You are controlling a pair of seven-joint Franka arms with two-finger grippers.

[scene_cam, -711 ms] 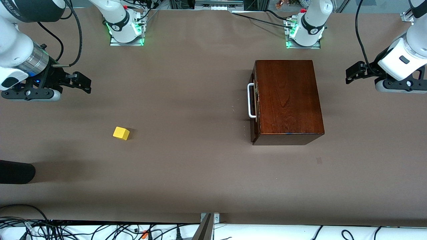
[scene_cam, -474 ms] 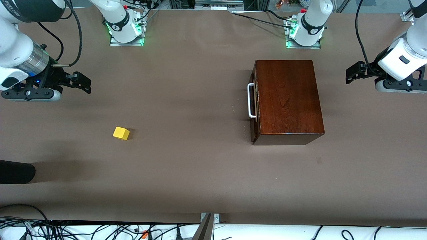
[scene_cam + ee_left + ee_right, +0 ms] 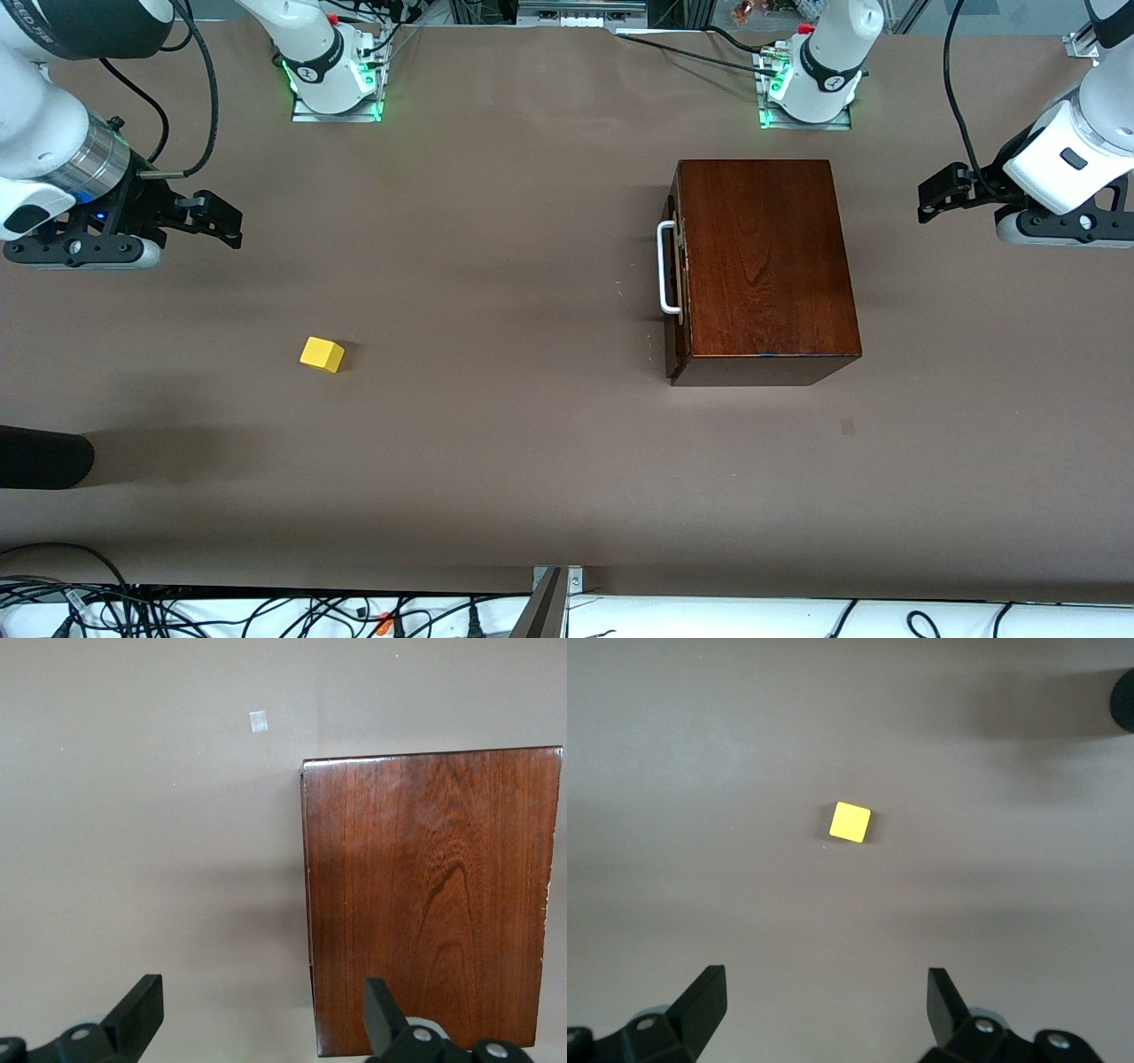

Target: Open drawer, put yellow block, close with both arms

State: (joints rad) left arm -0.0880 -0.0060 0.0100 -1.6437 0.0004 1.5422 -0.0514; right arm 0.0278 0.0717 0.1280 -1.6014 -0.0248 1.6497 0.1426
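The dark wooden box (image 3: 762,266) stands toward the left arm's end of the table. Its drawer (image 3: 677,275) is shut, and the white handle (image 3: 665,268) faces the right arm's end. The yellow block (image 3: 322,354) lies alone on the brown table toward the right arm's end; the right wrist view also shows this block (image 3: 850,822). My right gripper (image 3: 80,255) hangs open and empty over bare table; the gripper (image 3: 826,979) holds nothing between its fingers. My left gripper (image 3: 1054,232) hangs open over bare table beside the box (image 3: 425,895), touching nothing; this gripper (image 3: 263,988) is empty.
A black rounded object (image 3: 40,456) juts in at the table's edge at the right arm's end, nearer the front camera than the block. A small pale patch (image 3: 848,426) marks the table near the box. Cables (image 3: 266,611) run along the front edge.
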